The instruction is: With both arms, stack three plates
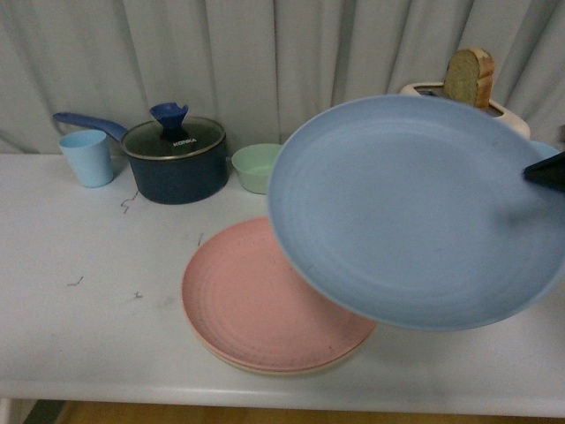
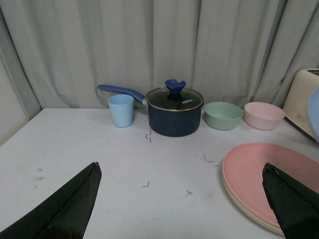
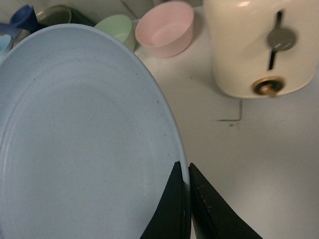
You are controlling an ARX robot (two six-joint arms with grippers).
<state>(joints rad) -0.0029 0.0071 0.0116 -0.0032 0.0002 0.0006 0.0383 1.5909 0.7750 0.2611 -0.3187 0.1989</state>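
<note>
Near the counter's (image 1: 88, 336) front edge the pink plate (image 1: 247, 300) lies on the cream plate (image 1: 265, 369); the blue plate (image 1: 415, 212), rim pinched in the right hand (image 3: 183, 172) aloft, awaits placing; the left hand (image 2: 181, 164) gapes empty.

The front camera faces the curtain (image 1: 265, 53) across the table (image 1: 88, 336). The left wrist camera looks low past the left gripper (image 2: 180, 165) at the same pot (image 1: 174, 172); the right one crowds the blue plate (image 3: 75, 139).

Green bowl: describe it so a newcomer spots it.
At the back of the table, near the curtain, stands a dark blue pot. The green bowl sits beside it, on the toaster side. Its mint colour separates it from the pink bowl next along.
</note>
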